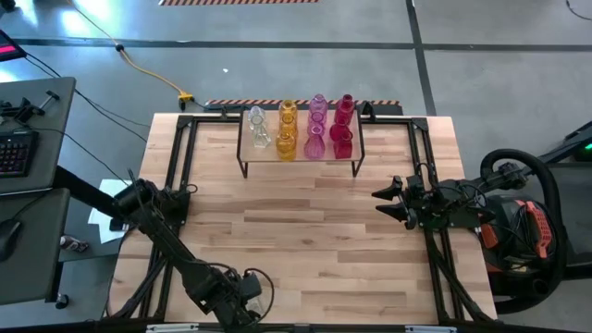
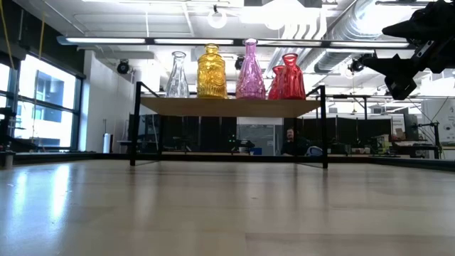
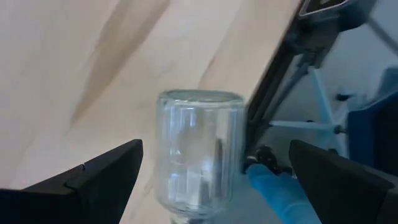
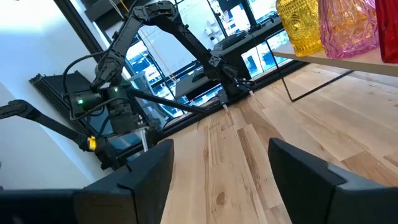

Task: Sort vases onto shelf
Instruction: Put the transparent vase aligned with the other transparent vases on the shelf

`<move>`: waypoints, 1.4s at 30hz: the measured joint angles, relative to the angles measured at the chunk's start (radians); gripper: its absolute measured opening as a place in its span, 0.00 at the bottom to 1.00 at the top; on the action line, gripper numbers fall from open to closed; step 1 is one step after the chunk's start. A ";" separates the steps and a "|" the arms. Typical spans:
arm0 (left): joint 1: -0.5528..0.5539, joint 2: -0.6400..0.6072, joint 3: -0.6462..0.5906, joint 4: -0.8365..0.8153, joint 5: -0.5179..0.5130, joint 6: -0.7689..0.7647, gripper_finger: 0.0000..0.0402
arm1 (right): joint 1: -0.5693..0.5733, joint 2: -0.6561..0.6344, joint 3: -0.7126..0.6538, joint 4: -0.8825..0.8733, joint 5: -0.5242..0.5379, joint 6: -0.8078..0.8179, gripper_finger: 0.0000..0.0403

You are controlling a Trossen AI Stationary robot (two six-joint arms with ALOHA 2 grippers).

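Observation:
A clear glass vase (image 3: 199, 149) stands between the two fingers of my left gripper (image 3: 216, 149). The gripper is open, points steeply down at the table's near edge (image 1: 248, 289), and its fingers are clear of the glass on both sides. The vase rests on the wooden table top. The shelf (image 1: 301, 160) at the table's far side carries clear (image 1: 259, 129), amber (image 1: 287, 129), pink (image 1: 316, 125) and red (image 1: 344, 125) vases standing on its top (image 2: 227, 107). My right gripper (image 1: 379, 203) waits open and level at the table's right side, holding nothing (image 4: 221, 146).
Something blue, like a gloved hand (image 3: 280, 193), shows right beside the clear vase, just off the table's black frame (image 3: 273, 93). Bare wooden planks (image 1: 305, 240) lie between the shelf and the near edge. A desk with a keyboard (image 1: 14, 148) stands left of the table.

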 joint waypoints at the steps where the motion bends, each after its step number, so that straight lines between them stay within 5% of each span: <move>1: 0.000 0.008 0.000 -0.001 0.001 0.006 0.99 | 0.000 0.000 0.000 0.000 0.000 0.000 0.61; 42: 0.012 0.126 -0.001 0.083 0.043 0.161 0.99 | 0.000 0.013 0.000 -0.001 -0.004 0.000 0.61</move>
